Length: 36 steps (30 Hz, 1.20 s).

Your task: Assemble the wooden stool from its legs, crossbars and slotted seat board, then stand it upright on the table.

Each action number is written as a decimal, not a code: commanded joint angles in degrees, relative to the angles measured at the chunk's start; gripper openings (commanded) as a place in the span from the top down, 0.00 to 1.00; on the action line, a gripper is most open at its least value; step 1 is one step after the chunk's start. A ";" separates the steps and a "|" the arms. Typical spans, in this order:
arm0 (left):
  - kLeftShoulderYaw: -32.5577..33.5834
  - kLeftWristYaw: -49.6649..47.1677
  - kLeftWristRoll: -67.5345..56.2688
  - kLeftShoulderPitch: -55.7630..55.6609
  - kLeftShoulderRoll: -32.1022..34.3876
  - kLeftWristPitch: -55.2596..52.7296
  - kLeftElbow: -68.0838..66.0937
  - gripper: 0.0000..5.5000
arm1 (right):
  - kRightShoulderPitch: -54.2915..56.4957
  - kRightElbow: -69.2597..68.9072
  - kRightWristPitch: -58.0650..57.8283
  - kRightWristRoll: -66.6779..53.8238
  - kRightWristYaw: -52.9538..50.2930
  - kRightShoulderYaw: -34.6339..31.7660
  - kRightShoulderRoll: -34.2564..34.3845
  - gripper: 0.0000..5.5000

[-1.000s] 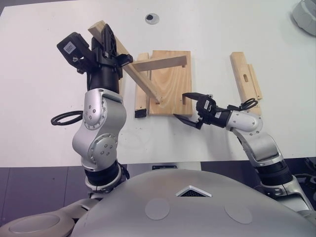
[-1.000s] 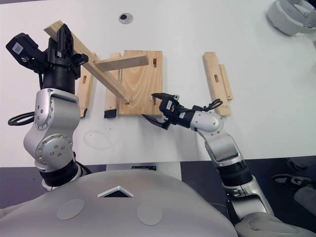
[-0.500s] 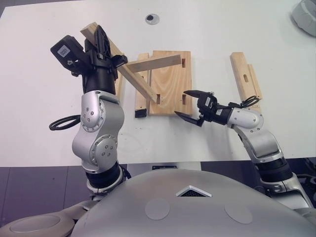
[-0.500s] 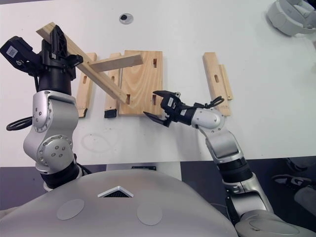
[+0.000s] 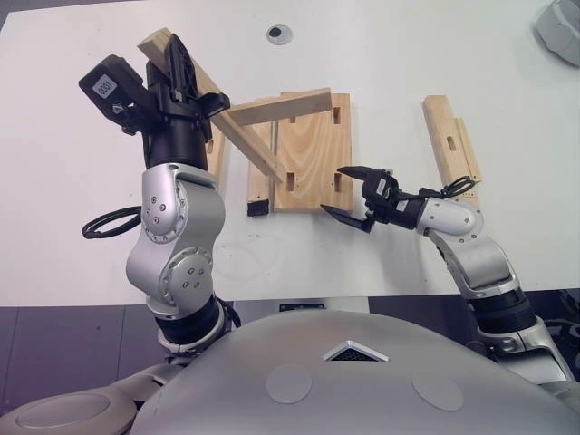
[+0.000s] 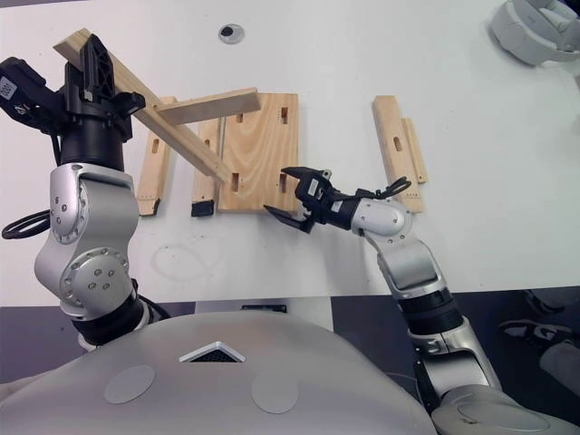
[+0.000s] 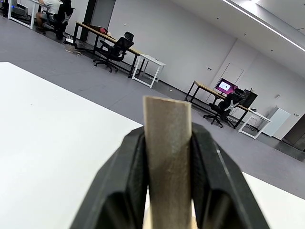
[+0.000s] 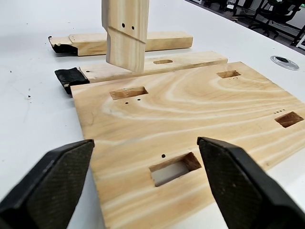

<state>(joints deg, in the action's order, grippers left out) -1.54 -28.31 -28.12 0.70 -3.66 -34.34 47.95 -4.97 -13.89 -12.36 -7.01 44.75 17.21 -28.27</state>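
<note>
My left gripper is raised over the table's left side, shut on the upper end of a wooden leg. This leg slants down toward the slotted seat board, and a crossbar sticks out of it sideways. Its lower end hangs just above the board's left side, apart from it. My right gripper is open at the board's near right edge, low over the table. Two more legs lie flat left of the board. A further leg piece lies to the right.
A round black grommet sits in the table behind the board. A white object stands at the far right corner. A black cable loop hangs by my left arm. The table's front edge runs well nearer to me than my right gripper.
My left gripper has lifted the leg with its crossbar up and to the left, raising its lower end off the board. The right gripper shifted slightly right, then held still.
</note>
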 commanded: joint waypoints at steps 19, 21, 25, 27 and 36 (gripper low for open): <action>-10.58 0.75 6.16 8.45 -4.72 18.04 -7.04 0.81 | 2.95 2.82 -0.64 -0.70 5.76 -0.71 -1.91 0.27; -10.95 0.76 6.61 8.07 -4.85 18.89 -7.29 0.81 | 3.18 3.04 -0.60 -0.64 6.00 -0.56 -1.74 0.27; -11.35 0.72 7.33 7.63 -4.91 20.18 -7.54 0.81 | 3.55 3.37 -0.65 -0.58 6.31 -0.27 -1.56 0.27; -11.57 0.54 7.91 7.37 -4.80 20.56 -7.29 0.81 | 3.51 3.35 -0.71 -0.59 6.39 -0.17 -1.55 0.27; -12.15 0.20 8.92 6.82 -4.62 20.71 -5.73 0.81 | 3.17 3.19 -0.83 -0.52 6.39 0.24 -1.43 0.27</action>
<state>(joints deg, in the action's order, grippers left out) -13.51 -27.63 -19.93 8.84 -3.37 -14.15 41.03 -2.39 -10.70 -12.51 -7.04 50.96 17.23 -29.76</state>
